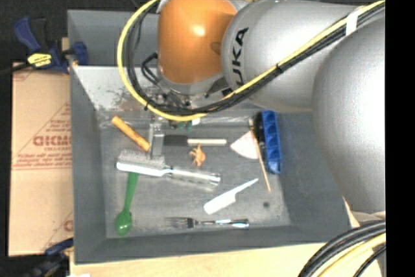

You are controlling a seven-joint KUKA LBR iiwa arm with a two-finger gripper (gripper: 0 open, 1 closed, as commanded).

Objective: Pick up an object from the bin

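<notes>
Claw point(157, 146) first: you see it low in the bin's far left part, hanging under the orange cover point(191, 36) of the arm point(292, 55) that comes in from the right. You cannot tell from this view whether it is apart or together, and you see nothing gripped in it.

Closest to its tip are two things. An orange pen point(130, 132) lies slanted just to its left, with its lower end beside the tip. A clear-handled brush point(170, 172) lies just below the tip, bristle head towards the left wall and handle running right. A dark block point(175, 140) sits against the claw's right side; you cannot tell whether it is loose or belongs to the robot.

Move a little further right and you find a white stick point(207, 141) lying level, with a small tan figure point(198, 154) just under it and a pale wedge point(245, 147) beyond.

Further out, a green spoon point(128, 201) points towards the near left corner, and a white plastic knife point(230, 196) lies slanted near the middle of the near side. A metal fork point(209, 222) rests along the near edge of the bin point(87, 159).

Farthest from the claw, by the right wall, a blue piece point(271, 139) stands lengthwise with a thin wooden stick point(264, 168) beside it.
</notes>
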